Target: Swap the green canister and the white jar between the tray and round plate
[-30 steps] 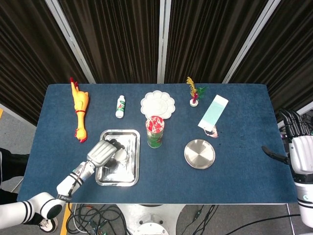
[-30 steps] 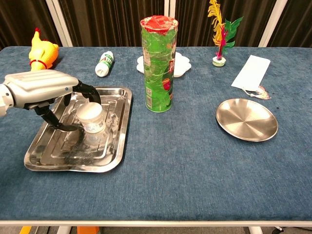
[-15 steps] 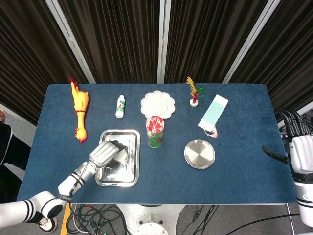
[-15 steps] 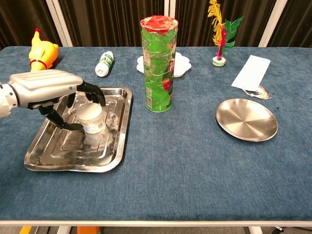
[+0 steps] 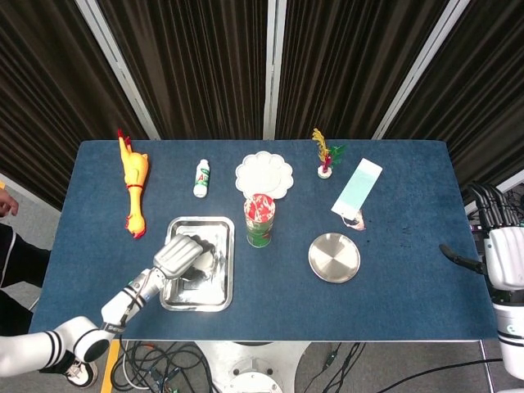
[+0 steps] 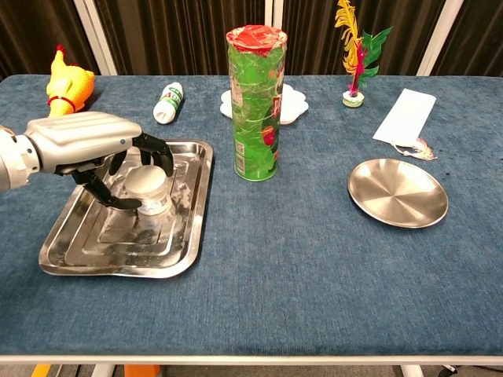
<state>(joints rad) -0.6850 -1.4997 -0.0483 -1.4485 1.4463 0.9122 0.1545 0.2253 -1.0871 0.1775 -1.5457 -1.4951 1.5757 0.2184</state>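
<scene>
**Clerk:** Item one?

**Recorder:** White jar (image 6: pixel 149 192), upright in the steel tray (image 6: pixel 71 259) at the near left of the blue table (image 6: pixel 314 267). The left hand (image 6: pixel 86 141) was over it, dark fingers (image 6: pixel 157 151) curled round the lid and the thumb at the jar's side. Whether it truly gripped or only cupped the jar could not be told. The jar carried a pale label, print too small to read.

**Clerk:** Item two?

**Recorder:** Green canister (image 6: pixel 255 106), tall, red-topped, upright on the cloth just right of the tray, on neither dish. Red lettering showed on its side, only partly in view and not legible.

**Clerk:** The round plate?

**Recorder:** Round plate (image 6: pixel 398 192), bare metal, right of the canister and well apart from it.

**Clerk:** Right hand?

**Recorder:** Right hand (image 5: pixel 501 250), off the table's right edge in the head view, fingers extended and separated, holding nothing.

**Clerk:** Sundries?

**Recorder:** Small white bottle (image 6: pixel 168 103) lying on its side behind the tray, green-and-red label, a red capital "A" possibly readable, the rest not. Rubber chicken (image 5: pixel 133 182), yellow, far left. White scalloped dish (image 5: pixel 264 174) behind the canister. Feather shuttlecock (image 6: pixel 355 55) upright at the rear. Pale blue card (image 5: pixel 357 187) with a tassel at its near end.
</scene>
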